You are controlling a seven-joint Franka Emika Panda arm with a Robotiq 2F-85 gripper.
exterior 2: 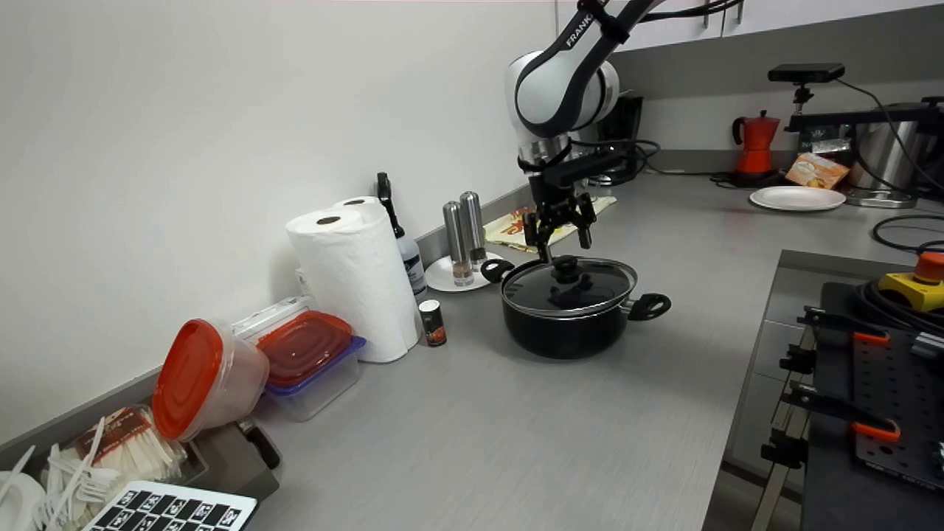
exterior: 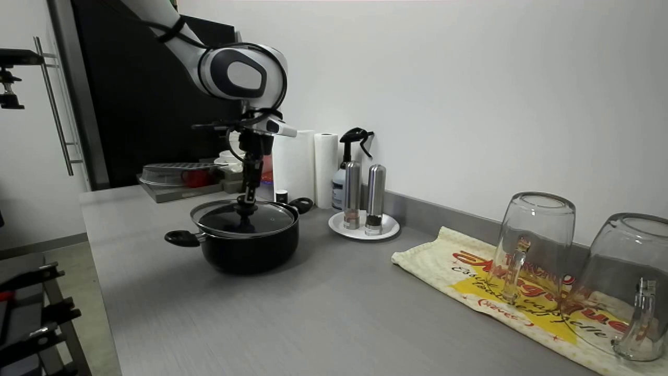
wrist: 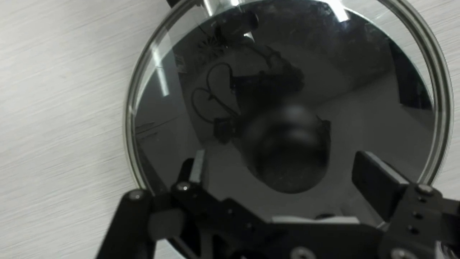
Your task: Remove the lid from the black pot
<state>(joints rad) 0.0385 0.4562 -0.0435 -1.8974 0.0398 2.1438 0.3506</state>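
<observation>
The black pot [exterior: 250,257] stands on the counter with its two handles out to the sides; it shows in both exterior views [exterior 2: 565,335]. The dark glass lid [exterior: 274,222] sits slightly tilted on the pot, also seen in an exterior view [exterior 2: 601,286] and filling much of the wrist view [wrist: 366,75]. Its black centre knob [exterior 2: 566,268] is blurred in the wrist view [wrist: 287,140]. My gripper [exterior 2: 566,249] points down just above the lid. In the wrist view my gripper [wrist: 282,160] is open, with the knob between the fingers and a gap on each side. In an exterior view the gripper [exterior: 249,202] overlaps the knob.
A white plate with two grinders [exterior: 364,230] stands near the wall, with paper towel rolls [exterior 2: 354,273] and a spray bottle [exterior: 339,185]. A small spice jar [exterior 2: 433,323] is near the pot. Upturned glass mugs [exterior: 537,250] stand on a cloth [exterior: 443,256].
</observation>
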